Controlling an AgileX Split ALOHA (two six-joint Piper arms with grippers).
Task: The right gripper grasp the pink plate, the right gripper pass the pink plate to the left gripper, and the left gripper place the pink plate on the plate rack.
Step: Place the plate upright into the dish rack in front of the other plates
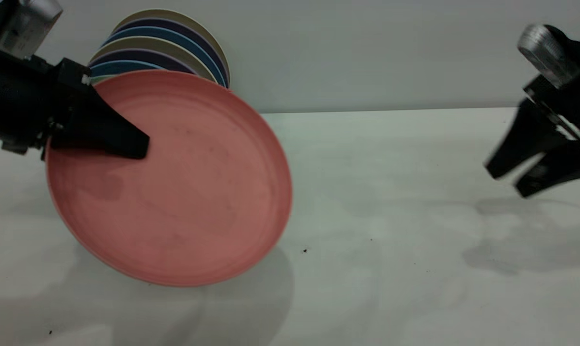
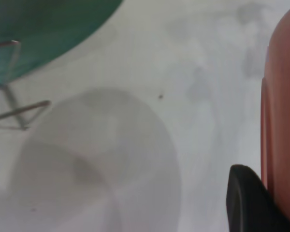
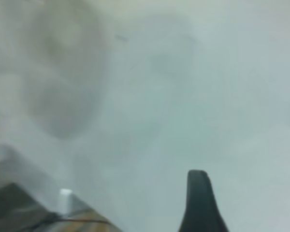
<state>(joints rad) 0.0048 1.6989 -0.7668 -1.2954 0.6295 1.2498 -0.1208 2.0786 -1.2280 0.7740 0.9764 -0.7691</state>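
left gripper holds the pink plate, rack still to reach

left gripper [image 1: 126, 144] is clamped on the upper left rim of the pink plate [image 1: 174, 192], one black finger lying across the plate's face; the other finger is hidden behind it. the plate hangs tilted, nearly on edge, above the table [image 1: 391, 192] and in front of a row of upright plates [image 1: 174, 43] that fill the space behind it. right gripper [image 1: 516, 175] hovers well apart at the far right, its fingers spread and holding nothing

judging by this, the handover is done and the placing step is in hand. in the left wrist view the plate rack [image 2: 19, 113] shows as thin silver wire under a green plate [image 2: 43, 29], off to one side of the held plate. the next move likely calls for carrying the plate over to a free slot, turning it upright, and lowering its rim between the wires before letting go
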